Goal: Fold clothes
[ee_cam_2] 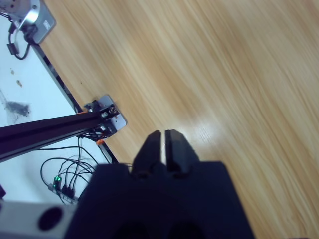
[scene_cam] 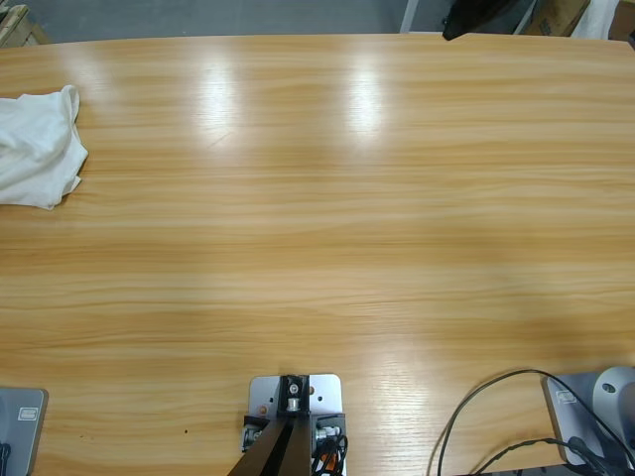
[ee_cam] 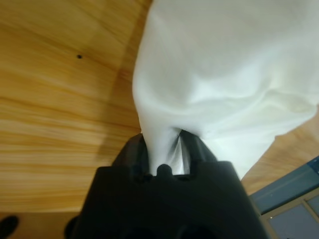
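T-shirt (scene_cam: 38, 146), white and bunched, lies at nine o'clock on the table (scene_cam: 327, 228). Left pincer (ee_cam: 164, 149) clamps its fabric. Right pincer (ee_cam_2: 164, 144) hangs empty, jaws nearly touching, above bare wood.

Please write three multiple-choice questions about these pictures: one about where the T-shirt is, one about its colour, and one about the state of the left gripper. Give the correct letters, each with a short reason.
1. In the high view, where on the wooden table does the T-shirt lie?
A. at the left edge
B. in the middle
C. at the right edge

2. What colour is the T-shirt?
A. blue
B. white
C. black

3. What is the state of the left gripper?
A. open over bare wood
B. shut on nothing
C. shut on the T-shirt

Answers:
1 A, the bunched cloth lies at the picture's left edge.
2 B, the cloth is white in both views.
3 C, the left wrist view shows white cloth pinched between the jaws.
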`<action>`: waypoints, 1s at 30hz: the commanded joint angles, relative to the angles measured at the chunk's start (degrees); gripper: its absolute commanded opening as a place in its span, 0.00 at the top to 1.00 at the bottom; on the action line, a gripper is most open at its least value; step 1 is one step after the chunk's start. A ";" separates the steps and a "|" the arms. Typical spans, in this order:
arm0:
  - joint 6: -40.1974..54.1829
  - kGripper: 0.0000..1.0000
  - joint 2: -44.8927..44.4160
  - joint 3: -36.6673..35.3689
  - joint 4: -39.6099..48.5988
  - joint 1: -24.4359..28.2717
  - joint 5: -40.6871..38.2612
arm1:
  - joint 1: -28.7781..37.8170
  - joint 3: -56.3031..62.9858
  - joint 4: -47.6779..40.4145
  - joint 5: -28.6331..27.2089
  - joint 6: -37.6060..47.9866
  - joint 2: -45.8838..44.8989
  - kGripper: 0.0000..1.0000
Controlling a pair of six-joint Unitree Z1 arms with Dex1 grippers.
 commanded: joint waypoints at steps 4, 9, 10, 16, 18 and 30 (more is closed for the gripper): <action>-1.77 0.03 -11.92 7.32 1.24 4.92 1.06 | -0.56 1.92 12.22 3.66 -0.68 -2.87 0.11; -0.86 0.03 -23.62 13.70 1.07 -7.49 0.71 | -0.47 2.75 12.13 5.11 -0.68 -4.42 0.11; -0.79 0.03 -24.80 14.47 1.07 -12.96 1.20 | -0.47 2.84 12.13 5.11 -0.68 -4.72 0.11; -1.67 0.03 -25.86 18.06 0.71 -20.22 6.11 | -0.49 6.25 11.66 5.11 -0.65 -7.74 0.11; -1.70 0.03 -25.45 20.71 0.33 -20.06 11.38 | -0.47 9.20 10.57 5.11 -0.45 -9.75 0.11; -2.86 0.05 -26.01 25.43 -10.36 -19.00 14.02 | -0.47 26.69 2.91 6.67 0.83 -18.20 0.11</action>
